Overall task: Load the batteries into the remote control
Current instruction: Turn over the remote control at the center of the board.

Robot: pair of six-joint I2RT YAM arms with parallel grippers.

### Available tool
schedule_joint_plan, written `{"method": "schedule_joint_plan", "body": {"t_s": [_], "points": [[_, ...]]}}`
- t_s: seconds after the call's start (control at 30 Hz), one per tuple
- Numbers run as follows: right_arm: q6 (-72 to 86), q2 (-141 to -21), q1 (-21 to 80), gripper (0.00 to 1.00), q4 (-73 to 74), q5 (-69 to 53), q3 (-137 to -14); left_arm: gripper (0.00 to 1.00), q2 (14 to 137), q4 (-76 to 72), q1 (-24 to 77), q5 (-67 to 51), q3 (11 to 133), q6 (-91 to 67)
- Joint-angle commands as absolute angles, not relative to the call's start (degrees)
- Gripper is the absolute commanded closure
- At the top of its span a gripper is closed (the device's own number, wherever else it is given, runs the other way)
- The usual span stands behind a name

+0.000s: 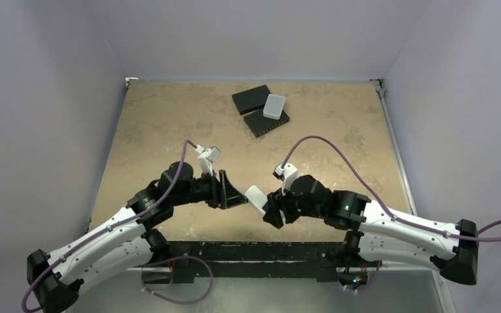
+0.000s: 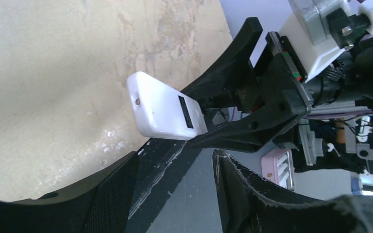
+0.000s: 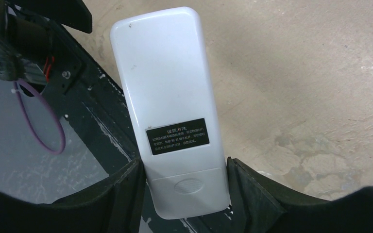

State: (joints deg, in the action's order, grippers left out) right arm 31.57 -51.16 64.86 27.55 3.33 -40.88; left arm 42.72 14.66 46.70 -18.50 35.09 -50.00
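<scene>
The remote control (image 1: pixel 256 196) is a white handset held off the table by its lower end in my right gripper (image 1: pixel 269 207), just above the near edge. In the right wrist view its plain back (image 3: pixel 170 107) faces the camera, with a black text label and a closed cover with an oval grip; my right gripper (image 3: pixel 184 179) is shut on its sides. My left gripper (image 1: pixel 235 192) is open and empty, pointing at the remote's free end (image 2: pixel 165 112) from the left and a little apart from it (image 2: pixel 175 170). The batteries are not in view.
Two black flat boxes (image 1: pixel 251 99) (image 1: pixel 266 122) lie at the back of the table with a pale grey rounded box (image 1: pixel 274 105) on top of them. The table's black near edge (image 1: pixel 254 251) runs right below both grippers.
</scene>
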Motion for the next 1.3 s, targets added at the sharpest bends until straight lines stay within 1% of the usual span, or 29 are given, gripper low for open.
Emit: {"method": "schedule_joint_plan", "body": {"t_s": [0.0,0.4,0.63,0.7,0.77,0.93,1.03,1.07,1.1,1.27], "points": [[26.58,-49.72,65.04,0.87,29.33,1.37,-43.53,0.42,43.48,7.54,46.98,-24.11,33.57,-53.48],[19.59,-47.99,65.84,0.85,29.18,-1.79,-47.59,0.42,47.98,4.15,46.95,-26.95,32.61,-57.04],[16.91,-49.35,68.42,0.84,29.35,-0.18,-49.53,0.45,49.22,-2.18,47.00,-29.78,31.77,-61.32],[16.35,-49.48,68.96,0.84,29.94,1.60,-50.05,0.47,49.30,-2.29,46.96,-30.11,31.94,-61.81],[16.05,-49.33,69.16,0.84,29.95,2.90,-50.27,0.51,49.39,-2.00,46.97,-30.27,32.07,-62.10],[15.65,-49.97,69.26,0.82,30.71,5.18,-50.62,0.73,48.71,-1.53,46.94,-30.16,31.93,-62.40],[15.39,-50.18,69.35,0.80,30.70,5.96,-50.78,0.95,48.34,-1.58,46.95,-30.25,31.82,-62.67],[15.38,-50.26,69.35,0.78,30.80,6.32,-50.94,1.00,48.42,-1.66,46.99,-30.42,31.75,-62.82],[15.38,-50.27,69.35,0.76,30.89,6.44,-51.16,1.00,48.49,-1.86,47.00,-30.59,31.73,-62.98],[14.81,-49.89,69.35,0.56,31.62,7.57,-52.36,1.00,47.63,-3.30,46.98,-30.38,31.60,-64.58]]}}
